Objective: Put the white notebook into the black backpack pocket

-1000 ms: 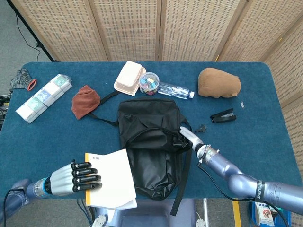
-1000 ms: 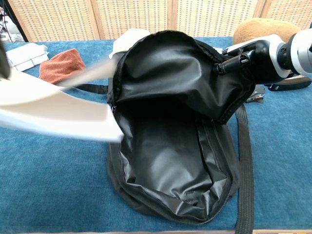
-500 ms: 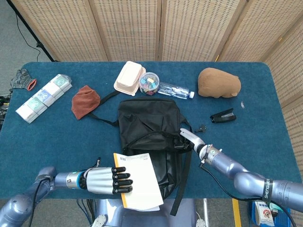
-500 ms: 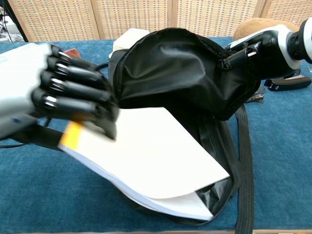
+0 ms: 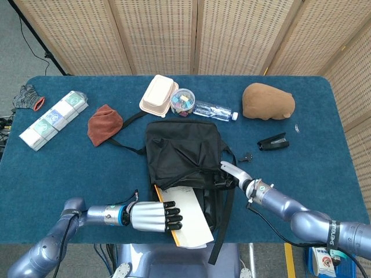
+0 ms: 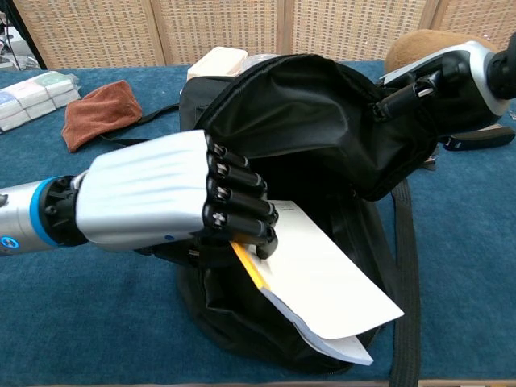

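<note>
The black backpack (image 5: 184, 156) lies in the middle of the table with its front pocket flap (image 6: 310, 113) lifted. My right hand (image 5: 230, 172) pinches the flap's edge and holds it up; in the chest view this right hand (image 6: 439, 76) shows at the upper right. My left hand (image 5: 152, 216) grips the white notebook (image 5: 186, 216) by its yellow spine. The notebook (image 6: 326, 286) lies tilted over the pocket opening, its far end under the flap and its near end sticking out past the backpack's front rim. In the chest view the left hand (image 6: 169, 193) covers the notebook's upper corner.
At the back stand a cream lunch box (image 5: 159, 95), a jar of clips (image 5: 182, 101), a water bottle (image 5: 215, 110) and a brown cap (image 5: 268, 101). A rust cloth (image 5: 104, 124), a tissue pack (image 5: 53, 119) and a black stapler (image 5: 273, 141) lie around. The backpack strap (image 5: 221, 223) hangs over the front edge.
My left hand has carried the notebook to the right and down, from beside the backpack to over the pocket opening, its far end now under the flap. The right hand keeps the flap raised.
</note>
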